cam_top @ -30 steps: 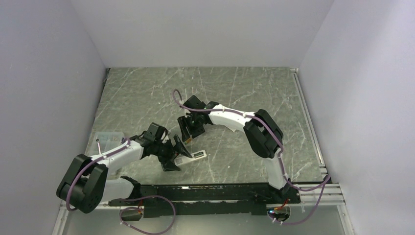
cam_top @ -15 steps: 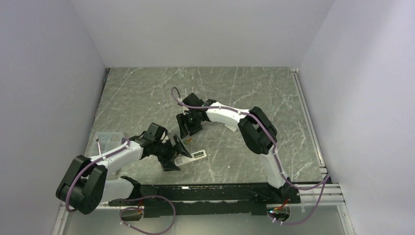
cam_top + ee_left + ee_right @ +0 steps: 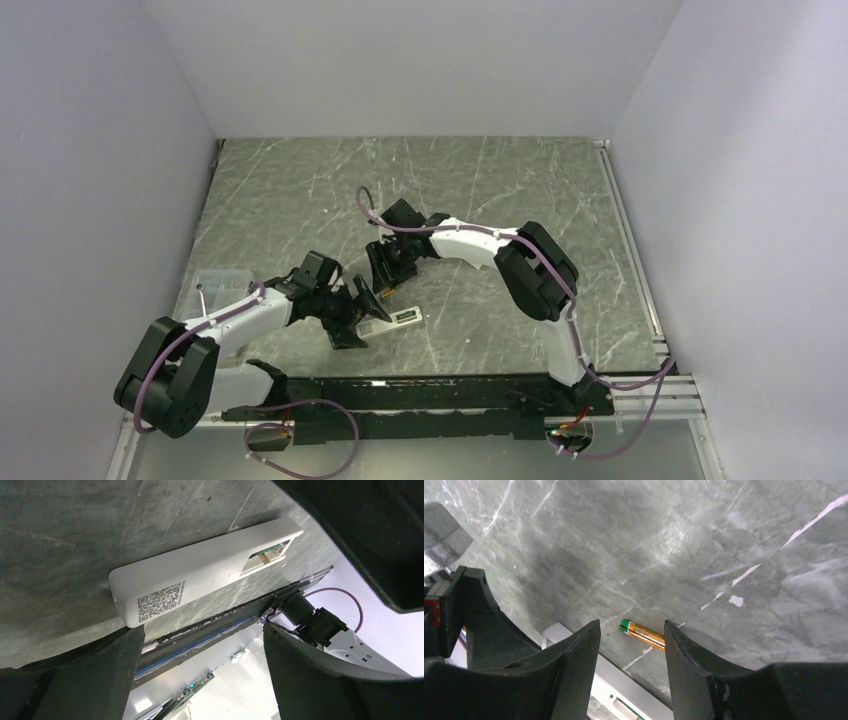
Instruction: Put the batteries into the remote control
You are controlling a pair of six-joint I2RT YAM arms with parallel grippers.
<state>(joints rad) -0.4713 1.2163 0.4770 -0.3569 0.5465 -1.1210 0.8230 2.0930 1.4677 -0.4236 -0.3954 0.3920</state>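
Pickup of the orange-gold battery (image 3: 642,632) is in hand: it lies on the counter (image 3: 624,540) just at the far side of the remote control (image 3: 200,575), framed by the right fingers (image 3: 574,665), which are about half open and hold nothing. The remote control is laid back-up, open compartment (image 3: 265,560) at its right end, flanked by the parted, empty left fingers (image 3: 100,680). Next, a descent and a squeeze across the battery's body are called for.

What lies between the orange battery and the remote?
Only bare table, seen in the right wrist view; the battery lies apart from the remote.
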